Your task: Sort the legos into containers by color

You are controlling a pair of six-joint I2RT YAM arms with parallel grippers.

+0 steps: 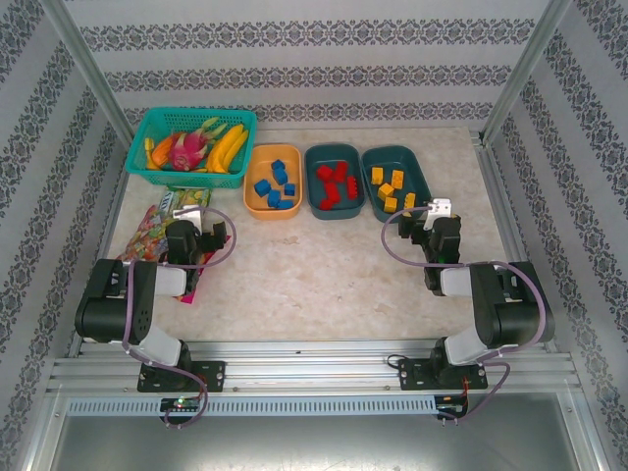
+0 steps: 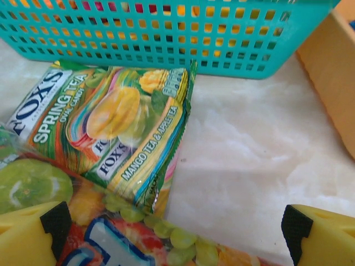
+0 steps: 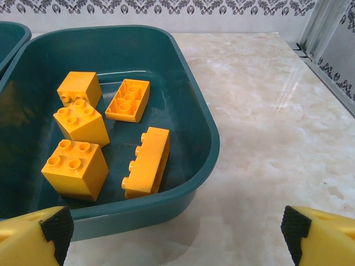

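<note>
Blue plastic building bricks (image 1: 263,186) are contained in the orange rounded plastic bin (image 1: 272,214), red bricks (image 1: 334,182) in the middle dark teal bin (image 1: 335,215), yellow-orange bricks (image 1: 386,188) in the right dark teal bin (image 1: 404,160), on the marbled bench (image 1: 314,270), both arms' jaws being spread wide and empty.

A robot lab booth: patterned wallpaper panels (image 1: 314,39) and aluminium posts (image 1: 86,69) enclose a marble-look counter (image 1: 314,270), with robot arms (image 1: 123,304) bolted along its near edge.

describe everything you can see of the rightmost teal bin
The rightmost teal bin is a shallow, glossy dark teal plastic tub with rounded corners and a thick rim. It sits flat on the marble-look tabletop, beside another teal bin on its left. Five yellow-orange bricks lie inside: three square, two long, one long one on its side.
</note>
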